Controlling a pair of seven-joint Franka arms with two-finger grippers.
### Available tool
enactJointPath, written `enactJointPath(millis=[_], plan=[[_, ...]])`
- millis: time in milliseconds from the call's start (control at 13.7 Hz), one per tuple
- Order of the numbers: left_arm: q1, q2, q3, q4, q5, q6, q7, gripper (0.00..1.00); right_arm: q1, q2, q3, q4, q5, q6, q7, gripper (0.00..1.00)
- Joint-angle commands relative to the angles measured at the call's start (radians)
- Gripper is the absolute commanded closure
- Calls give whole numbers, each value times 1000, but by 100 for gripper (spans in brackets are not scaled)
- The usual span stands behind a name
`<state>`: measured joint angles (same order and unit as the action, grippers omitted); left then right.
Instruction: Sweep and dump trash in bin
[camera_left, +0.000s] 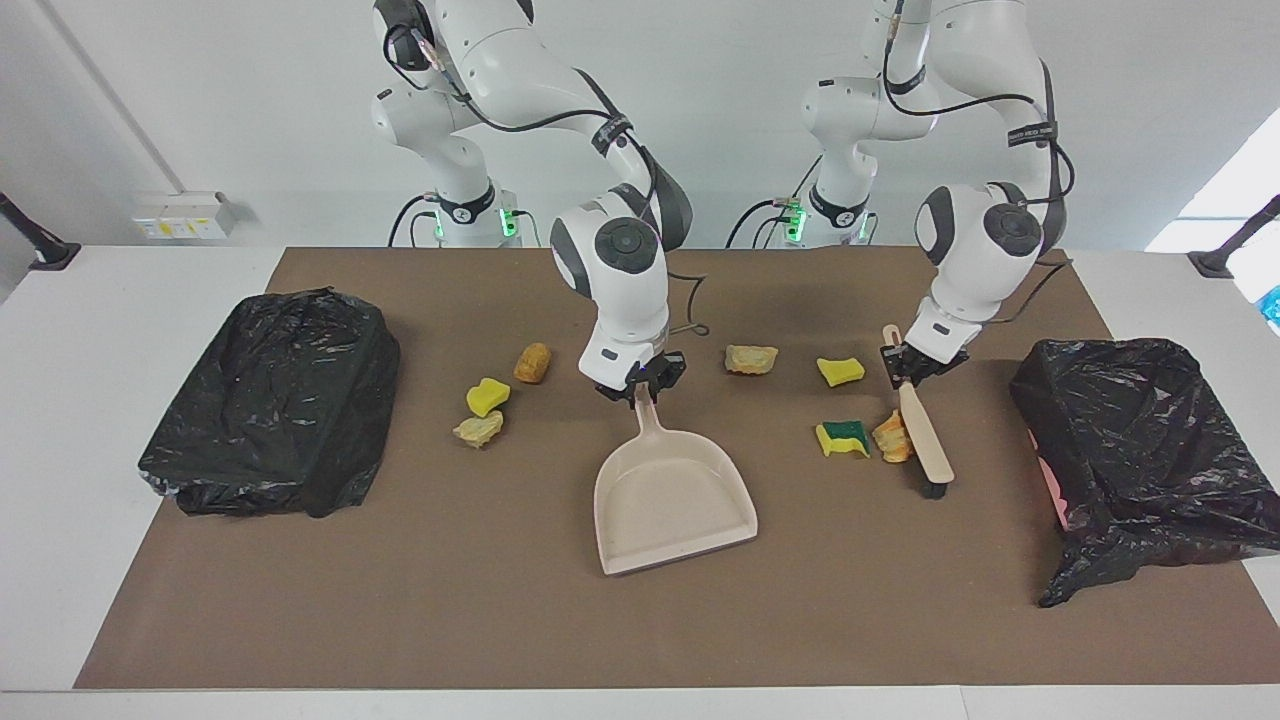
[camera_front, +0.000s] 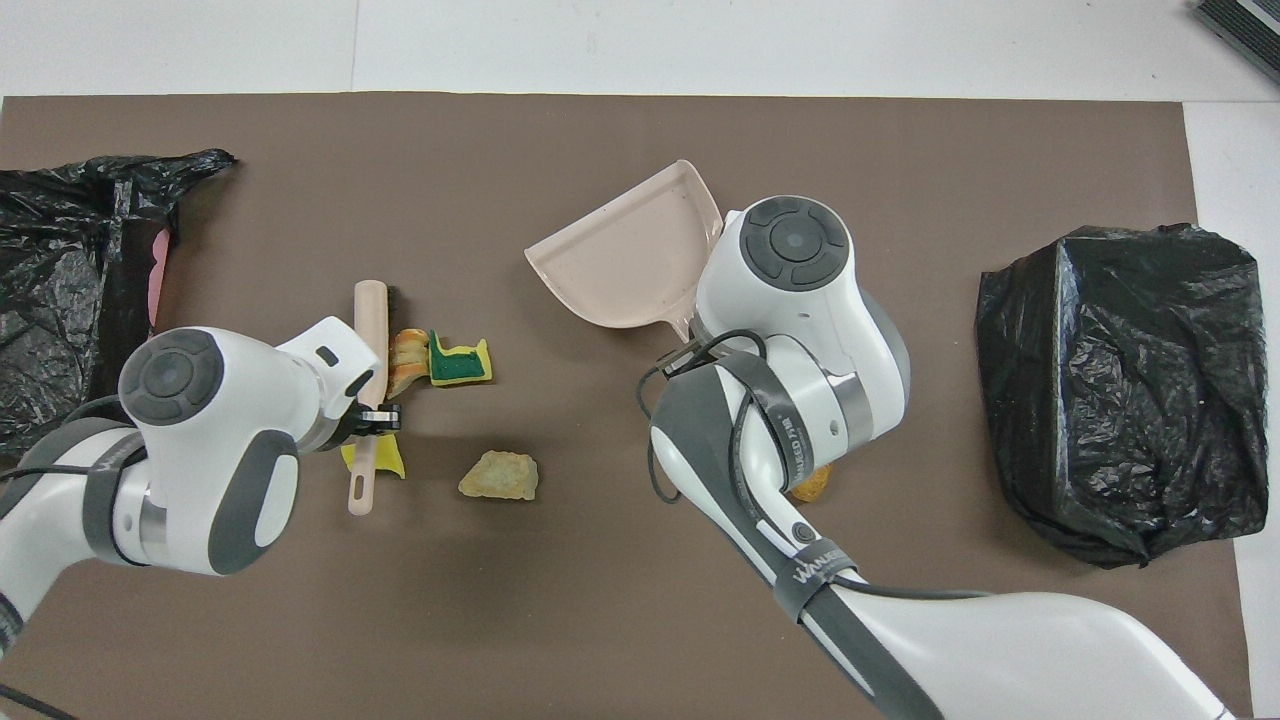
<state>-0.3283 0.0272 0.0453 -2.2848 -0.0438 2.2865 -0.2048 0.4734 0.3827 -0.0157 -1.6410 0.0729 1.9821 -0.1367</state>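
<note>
Left tool (camera_left: 908, 366) clamps brush (camera_left: 925, 445) against trash (camera_left: 892, 438); right tool (camera_left: 641, 385) grips dustpan (camera_left: 675, 505).

I'm holding both arms reaching forward and down over the mat's middle. My left gripper (camera_left: 912, 366) is clamping a handle, wrist vertical. My right gripper (camera_left: 640, 381) is pinching another handle, wrist nearly vertical.

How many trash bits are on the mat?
7: orange lump against brush, green-faced sponge beside it, yellow sponge, tan lump; toward the right arm's end: orange lump, yellow sponge, tan lump.
</note>
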Motion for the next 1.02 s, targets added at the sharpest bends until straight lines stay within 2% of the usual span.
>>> enactJointPath(millis=[0,219,511,730,949], plan=[[-102,-10,13,-28,-30,-19,-74,100,-35,-100,5,-81,-54,-46,-220,100],[-150,-7,13,-27,-56,-15,-111,100,-64,-162,5,-146,-106,-83,-508,100],[-178,-9,13,-27,-80,-13,-133,100,-73,-208,6,-238,-134,-88,-725,100],[-186,-9,13,-25,-88,-12,-148,100,-58,-217,8,-289,-142,-85,-764,100],[-211,-7,13,-22,-120,-9,-150,100,-50,-188,13,-289,-125,-66,-755,100]])
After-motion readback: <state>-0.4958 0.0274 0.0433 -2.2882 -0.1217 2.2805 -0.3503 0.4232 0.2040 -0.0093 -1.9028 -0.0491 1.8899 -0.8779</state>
